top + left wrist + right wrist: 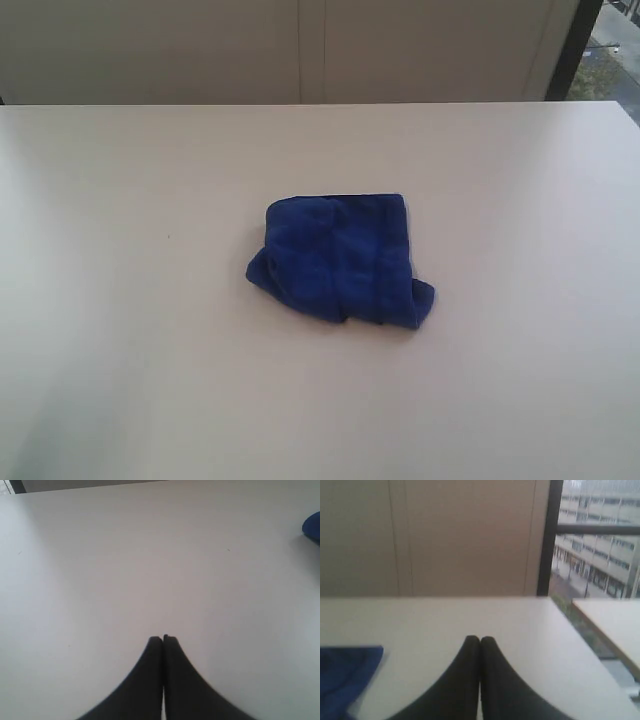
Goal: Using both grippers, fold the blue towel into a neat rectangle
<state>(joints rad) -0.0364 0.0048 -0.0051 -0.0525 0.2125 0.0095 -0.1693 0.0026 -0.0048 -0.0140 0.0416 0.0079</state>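
Found blue towel (338, 260) loosely bunched on tabletop (120, 350), two ends sticking out. Pinched together, empty, off towel: left claw (163, 639), right claw (480, 639). Judged folding not yet begun; next, open claws and spread out towel.

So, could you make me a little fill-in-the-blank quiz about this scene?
1. The towel is coloured ____.
2. It lies on the white ____.
3. The left fingers and right fingers are both ____, holding nothing.
Missing words: blue; table; shut.
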